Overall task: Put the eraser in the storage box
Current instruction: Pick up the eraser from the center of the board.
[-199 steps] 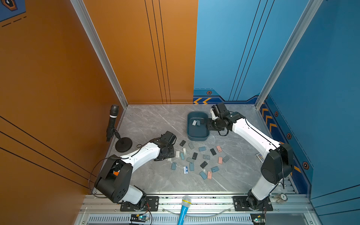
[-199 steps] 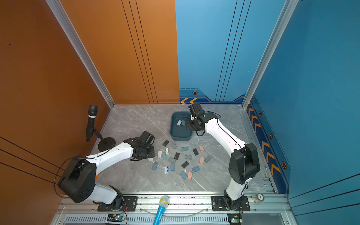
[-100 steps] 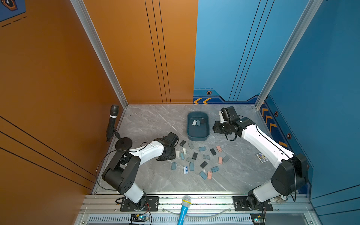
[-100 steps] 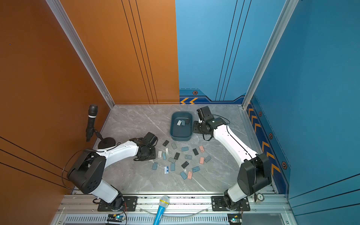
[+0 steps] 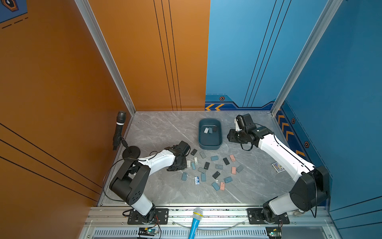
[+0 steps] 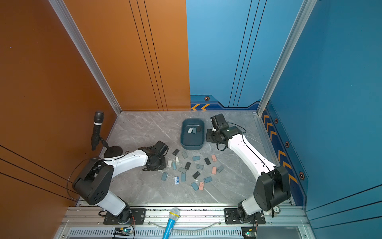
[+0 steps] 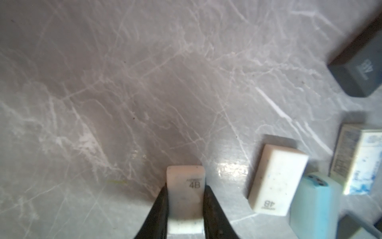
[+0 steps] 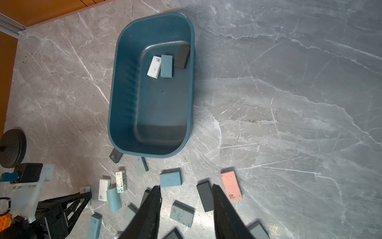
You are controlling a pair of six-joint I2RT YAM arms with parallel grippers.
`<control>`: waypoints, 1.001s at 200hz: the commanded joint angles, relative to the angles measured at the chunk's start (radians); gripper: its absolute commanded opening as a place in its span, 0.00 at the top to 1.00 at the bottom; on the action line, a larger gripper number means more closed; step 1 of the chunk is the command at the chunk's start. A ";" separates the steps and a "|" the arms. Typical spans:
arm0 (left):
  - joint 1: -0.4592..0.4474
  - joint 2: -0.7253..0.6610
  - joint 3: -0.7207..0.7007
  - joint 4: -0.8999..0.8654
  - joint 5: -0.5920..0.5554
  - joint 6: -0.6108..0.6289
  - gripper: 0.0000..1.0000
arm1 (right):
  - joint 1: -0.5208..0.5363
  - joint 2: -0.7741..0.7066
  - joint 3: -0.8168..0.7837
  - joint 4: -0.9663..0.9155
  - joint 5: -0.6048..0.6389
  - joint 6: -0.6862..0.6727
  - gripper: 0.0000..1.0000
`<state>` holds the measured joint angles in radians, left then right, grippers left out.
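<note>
My left gripper (image 7: 186, 198) is shut on a white eraser (image 7: 185, 182) marked 4B, low over the marble table. In both top views the left gripper (image 5: 179, 165) (image 6: 157, 165) stands at the left edge of the scattered erasers and hides the held one. The dark teal storage box (image 5: 209, 145) (image 6: 192, 146) (image 8: 115, 93) holds a white, a blue and a dark eraser (image 8: 154, 67). My right gripper (image 5: 230, 137) (image 6: 209, 137) (image 8: 185, 187) hovers just right of the box, open, with nothing between its fingers.
Several loose erasers (image 5: 214, 158) in blue, grey, black, pink and white lie in front of the box. A second white 4B eraser (image 7: 277, 180) lies right beside the held one. A black microphone stand (image 5: 130, 152) is at the left, a card (image 5: 278, 167) at the right.
My left gripper has closed onto the white eraser, staying almost in place. The right gripper has drawn back from the box's edge to the table beside it.
</note>
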<state>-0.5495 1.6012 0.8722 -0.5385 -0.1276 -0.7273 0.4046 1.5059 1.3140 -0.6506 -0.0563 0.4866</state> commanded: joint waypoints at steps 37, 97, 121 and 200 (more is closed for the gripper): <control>-0.013 -0.042 0.010 -0.017 -0.009 0.008 0.71 | -0.010 -0.023 -0.010 0.012 0.015 0.015 0.57; -0.008 -0.091 0.084 -0.065 -0.011 0.054 0.70 | -0.012 -0.004 -0.009 0.028 0.001 0.018 0.57; -0.002 -0.070 0.196 -0.102 -0.006 0.112 0.71 | -0.012 0.009 -0.007 0.035 -0.016 0.018 0.57; 0.003 0.182 0.652 -0.145 0.087 0.288 0.72 | -0.021 -0.007 -0.052 0.044 -0.026 0.014 0.57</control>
<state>-0.5503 1.6974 1.4044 -0.6388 -0.0856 -0.5312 0.3950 1.5074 1.2888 -0.6113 -0.0711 0.4950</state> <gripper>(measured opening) 0.286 0.427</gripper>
